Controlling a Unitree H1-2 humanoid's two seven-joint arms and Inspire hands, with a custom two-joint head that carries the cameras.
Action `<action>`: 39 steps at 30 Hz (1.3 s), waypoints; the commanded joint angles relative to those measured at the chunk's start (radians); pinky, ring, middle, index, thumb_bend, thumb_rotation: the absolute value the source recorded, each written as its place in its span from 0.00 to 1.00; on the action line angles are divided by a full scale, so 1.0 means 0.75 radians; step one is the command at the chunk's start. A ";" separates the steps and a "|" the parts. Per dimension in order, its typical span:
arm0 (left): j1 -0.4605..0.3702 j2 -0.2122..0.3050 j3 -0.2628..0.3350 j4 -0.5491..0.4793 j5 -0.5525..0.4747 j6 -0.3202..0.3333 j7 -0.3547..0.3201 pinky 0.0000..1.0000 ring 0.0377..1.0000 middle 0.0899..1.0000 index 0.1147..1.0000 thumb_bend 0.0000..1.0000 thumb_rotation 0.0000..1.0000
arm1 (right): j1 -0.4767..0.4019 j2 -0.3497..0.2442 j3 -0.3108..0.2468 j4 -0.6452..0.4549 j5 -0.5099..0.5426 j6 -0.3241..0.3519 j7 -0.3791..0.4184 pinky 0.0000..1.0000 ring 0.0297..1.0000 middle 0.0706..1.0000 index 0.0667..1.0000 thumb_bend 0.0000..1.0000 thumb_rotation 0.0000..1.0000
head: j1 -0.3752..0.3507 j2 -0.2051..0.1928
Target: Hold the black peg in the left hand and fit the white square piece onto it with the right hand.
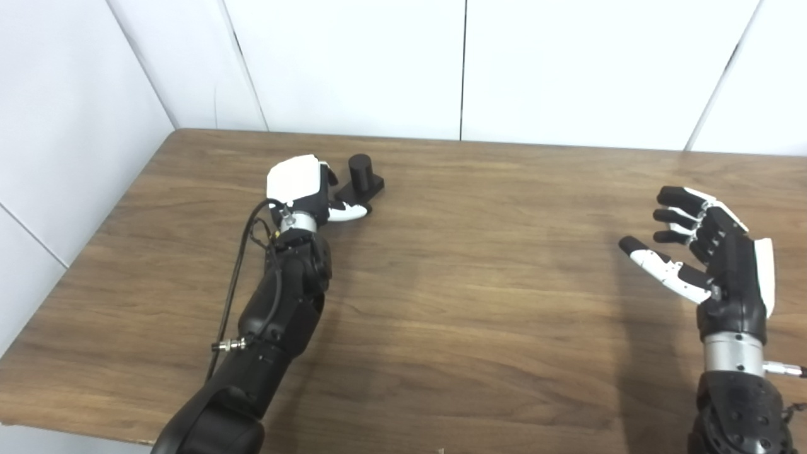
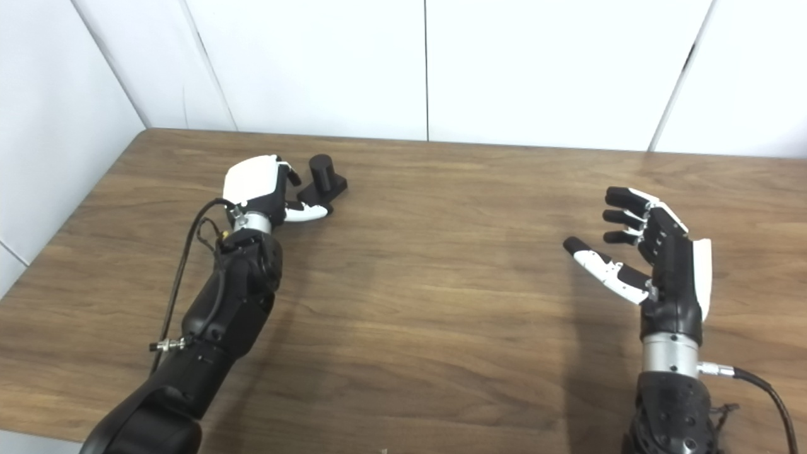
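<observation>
- I see the black peg (image 1: 364, 178) standing upright on its flat dark base, on the wooden table (image 1: 479, 302), in the far left part of the scene.
- My left hand (image 1: 304, 186) lies right beside the peg, on its left, white back turned up.
- Its thumb (image 1: 348, 213) reaches along the near edge of the peg's base and seems to touch it; the other fingers are hidden behind the hand, so I cannot tell whether they close on the peg or only sit against it.
- The peg's base looks flat on the wood, not lifted.
- The left arm comes in from the near left corner, a black cable (image 1: 243, 252) looping along its forearm.
- My right hand (image 1: 712, 252) is held up at the right side, well apart from the peg, palm facing left.
- Its fingers are spread and slightly curled, thumb pointing left, and it holds nothing.
- I cannot find the white square piece in either view.
- White wall panels (image 1: 353, 63) stand behind the far edge of the table and along its left side.
</observation>
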 commanded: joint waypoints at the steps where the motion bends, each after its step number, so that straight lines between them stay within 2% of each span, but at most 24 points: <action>1: -0.048 0.030 -0.026 0.020 0.033 0.004 -0.032 0.95 0.94 0.91 0.63 0.89 0.42 | -0.037 0.012 0.004 -0.043 -0.010 -0.028 -0.014 0.58 0.68 0.70 0.67 0.66 0.07 | 0.001 0.001; 10: -0.058 0.051 -0.095 0.075 0.015 0.004 -0.082 1.00 0.96 0.91 0.59 0.92 0.40 | -0.032 0.021 0.003 -0.041 -0.009 -0.038 -0.019 0.57 0.68 0.70 0.67 0.67 0.07 | -0.003 0.006; 16: -0.071 0.071 -0.135 0.089 0.007 0.004 -0.094 1.00 0.91 0.86 0.52 0.87 0.33 | -0.028 0.023 0.003 -0.057 -0.016 -0.017 -0.018 0.59 0.69 0.71 0.67 0.66 0.10 | -0.006 0.007; 19: -0.083 0.084 -0.159 0.099 0.013 0.004 -0.108 1.00 0.89 0.83 0.50 0.86 0.32 | -0.027 0.026 0.002 -0.056 -0.013 -0.017 -0.019 0.59 0.69 0.71 0.67 0.67 0.10 | -0.009 0.008; 23: -0.099 0.095 -0.175 0.119 0.004 0.004 -0.114 1.00 0.88 0.82 0.50 0.87 0.33 | -0.032 0.023 0.001 -0.048 -0.018 -0.028 -0.023 0.58 0.68 0.70 0.67 0.66 0.11 | -0.016 0.009; 30: -0.113 0.110 -0.193 0.154 -0.023 0.003 -0.127 0.96 0.85 0.78 0.46 0.86 0.27 | -0.036 0.015 -0.005 -0.050 -0.027 -0.018 -0.027 0.59 0.70 0.71 0.66 0.63 0.14 | -0.024 0.010; 31: -0.112 0.111 -0.192 0.151 -0.029 0.003 -0.128 0.98 0.85 0.78 0.44 0.69 0.18 | -0.037 0.014 -0.005 -0.051 -0.029 -0.021 -0.028 0.59 0.69 0.70 0.66 0.62 0.13 | -0.024 0.011; 32: -0.110 0.111 -0.190 0.149 -0.035 0.003 -0.128 0.99 0.85 0.79 0.43 0.61 0.13 | -0.037 0.014 -0.006 -0.054 -0.029 -0.018 -0.027 0.58 0.69 0.70 0.66 0.62 0.12 | -0.024 0.012; 33: -0.108 0.111 -0.188 0.146 -0.046 0.003 -0.128 1.00 0.85 0.79 0.43 0.57 0.11 | -0.038 0.015 -0.007 -0.057 -0.029 -0.015 -0.027 0.58 0.69 0.70 0.66 0.62 0.12 | -0.024 0.013; 35: -0.109 0.112 -0.191 0.149 -0.058 0.003 -0.122 1.00 0.86 0.79 0.42 0.53 0.09 | -0.038 0.013 -0.007 -0.062 -0.033 -0.009 -0.026 0.60 0.70 0.70 0.66 0.62 0.13 | -0.025 0.014; 39: -0.111 0.110 -0.194 0.153 -0.068 0.003 -0.114 1.00 0.86 0.78 0.42 0.52 0.08 | -0.041 0.009 -0.011 -0.065 -0.028 -0.008 -0.022 0.60 0.70 0.70 0.66 0.62 0.13 | -0.030 0.018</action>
